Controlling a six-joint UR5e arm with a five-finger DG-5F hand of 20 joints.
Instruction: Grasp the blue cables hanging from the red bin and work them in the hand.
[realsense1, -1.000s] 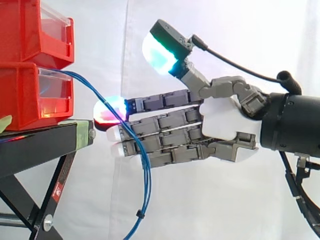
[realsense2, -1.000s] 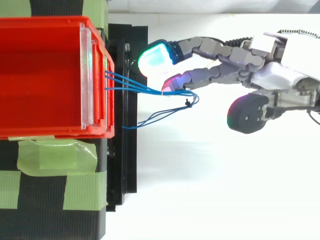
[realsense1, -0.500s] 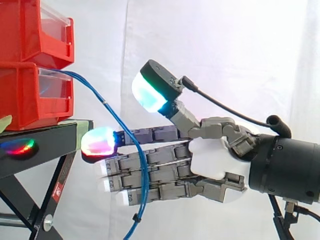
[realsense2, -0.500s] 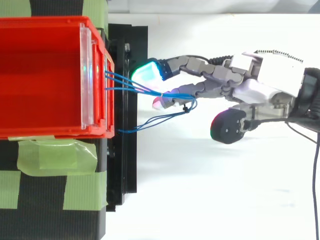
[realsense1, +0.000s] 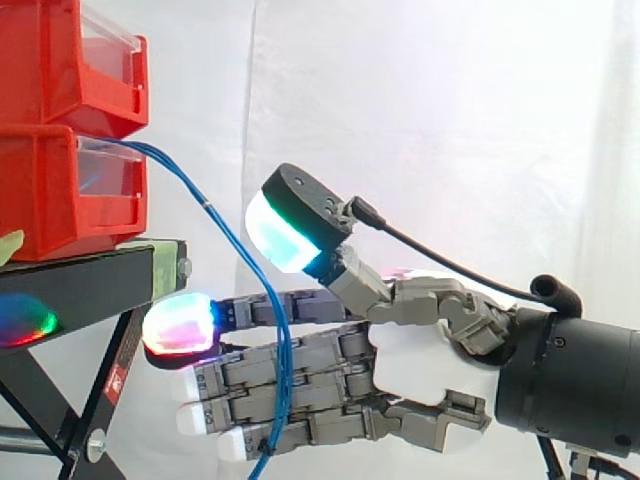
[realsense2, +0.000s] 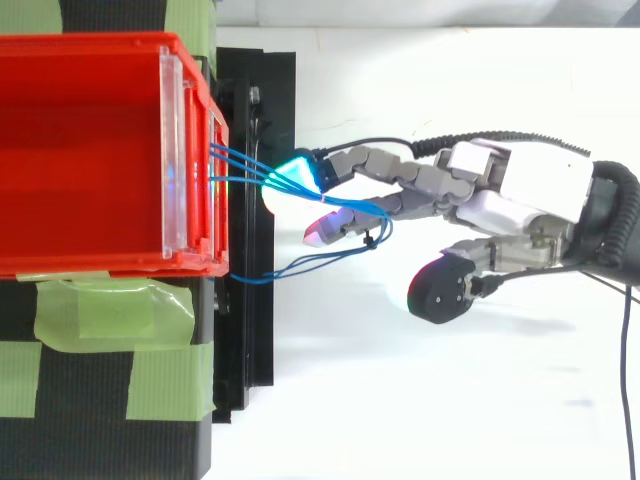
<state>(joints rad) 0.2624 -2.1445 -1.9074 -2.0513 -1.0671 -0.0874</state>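
Reaching in from the right, the hand (realsense1: 420, 365) is held flat and wide, its fingers stretched straight toward the stand (realsense1: 80, 290) and stacked one above another in the side view. Its thumb (realsense1: 295, 220) is lifted well clear of them, pad glowing green and cyan. The uppermost fingertip (realsense1: 180, 325) shines red and blue just below the stand's top edge, close to it; I cannot say whether they touch.

Blue cables (realsense1: 213, 212) come out of the front of the lower red bin (realsense1: 50, 190), arc down and to the right, then fall across the near side of the straight fingers, lying against them, not pinched. They run on past the lowest finger and out of the bottom of the side view.

From above, the cables (realsense2: 250, 165) fan from the bin (realsense2: 90, 150), pass over the fingers beside a cyan glow, and double back toward the stand (realsense2: 255, 330), with a small dark tie (realsense2: 371, 240) near the bend.

A second red bin (realsense1: 50, 60) sits on the lower one.
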